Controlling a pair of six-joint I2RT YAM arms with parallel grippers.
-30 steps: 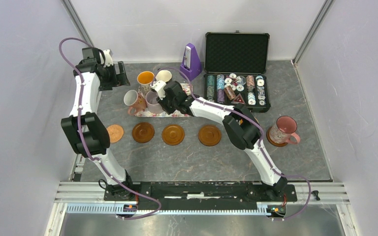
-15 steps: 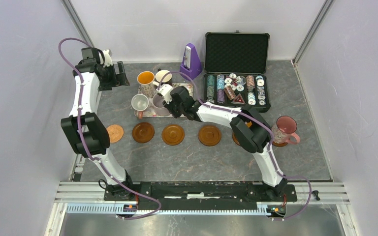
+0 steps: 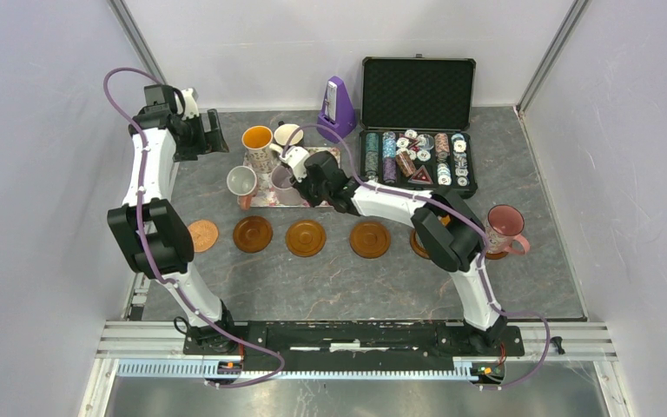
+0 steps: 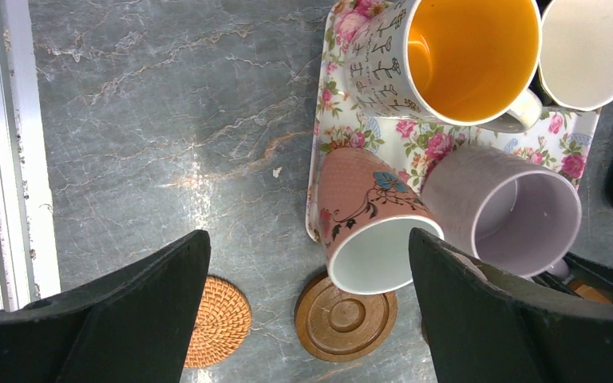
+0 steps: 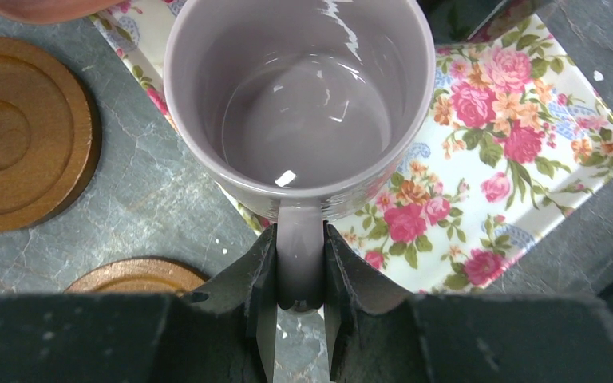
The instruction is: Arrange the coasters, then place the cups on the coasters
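My right gripper (image 5: 299,257) is shut on the handle of a lilac cup (image 5: 299,96) (image 3: 283,179), over the front edge of the floral tray (image 5: 527,120). A pink cup (image 4: 367,231) (image 3: 241,182) stands at the tray's left edge. Farther back on the tray stand a white cup with an orange inside (image 4: 455,56) and a cream cup (image 4: 591,48). Three wooden coasters (image 3: 253,234) (image 3: 306,237) (image 3: 370,238) lie in a row in front of the tray. Another pink cup (image 3: 504,228) stands on a coaster at the right. My left gripper (image 4: 310,239) (image 3: 213,135) hangs open over the bare table left of the tray, holding nothing.
A woven orange coaster (image 3: 202,234) lies at the left end of the row. An open black case of poker chips (image 3: 417,156) and a purple metronome (image 3: 339,100) stand at the back. My right arm hides part of another wooden coaster (image 3: 417,249).
My right gripper has drawn the lilac cup a little right and toward the front. The pink cup beside it has shifted at the tray's left edge. The left arm has not moved.
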